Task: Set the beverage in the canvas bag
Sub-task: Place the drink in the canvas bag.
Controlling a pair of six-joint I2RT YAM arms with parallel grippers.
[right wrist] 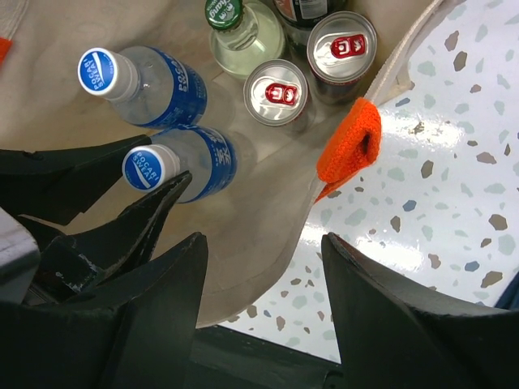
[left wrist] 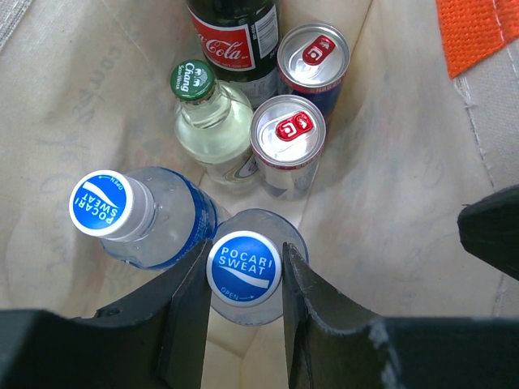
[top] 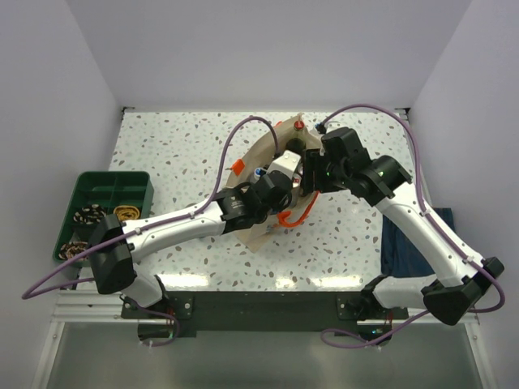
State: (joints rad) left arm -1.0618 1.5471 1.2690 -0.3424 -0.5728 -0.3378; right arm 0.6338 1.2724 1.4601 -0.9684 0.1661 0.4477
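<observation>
As the left pincer [left wrist: 243, 258] pinches the cap of a Pocari Sweat bottle [left wrist: 243, 269] inside the canvas bag [top: 261, 233], upper centre of the overhead frame, we see the right pincer [right wrist: 263, 243] spread across the bag's rim beside its orange tab [right wrist: 350, 146]. Two cans [left wrist: 288, 134], a Chang bottle [left wrist: 195, 81] and a cola bottle [left wrist: 231, 40] fill the top of the left wrist frame.

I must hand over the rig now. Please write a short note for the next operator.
Left hand: shut on the cap of the Pocari bottle, inside the bag.
Right hand: open at the bag's rim, holding nothing.
Done: five other drinks stand in the bag; this bottle is in too.
Left: likely open the left hand, then lift both hands out.
</observation>
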